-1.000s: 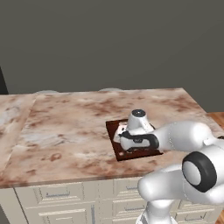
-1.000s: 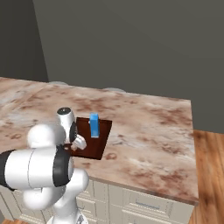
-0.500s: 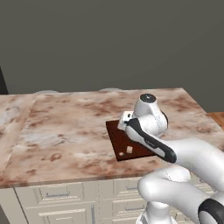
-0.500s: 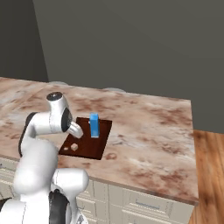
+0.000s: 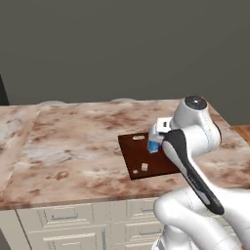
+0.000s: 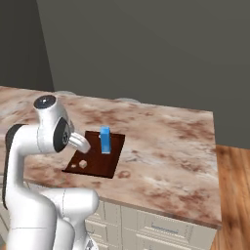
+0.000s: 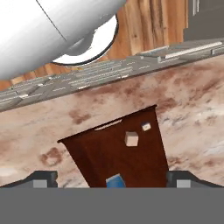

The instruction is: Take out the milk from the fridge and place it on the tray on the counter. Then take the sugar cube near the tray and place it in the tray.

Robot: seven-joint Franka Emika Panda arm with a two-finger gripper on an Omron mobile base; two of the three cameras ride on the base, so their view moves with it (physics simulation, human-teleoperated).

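On the dark reddish tray (image 6: 105, 160), mid-frame: blue milk (image 6: 105, 139) carton upright, tiny pale sugar cube (image 6: 83, 164) nearby.
Fingers (image 7: 41, 179) spread wide at the hand view's lower corners, released, over the marbled tabletop (image 6: 166, 151).

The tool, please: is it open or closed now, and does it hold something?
Tool: open, fingertips wide apart, holding nothing; the milk stands free on the tray.

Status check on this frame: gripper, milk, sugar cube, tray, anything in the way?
Gripper open, holding nothing, above tray. Milk upright on tray. Sugar cube on tray too, apart from carton. Nothing in the way.
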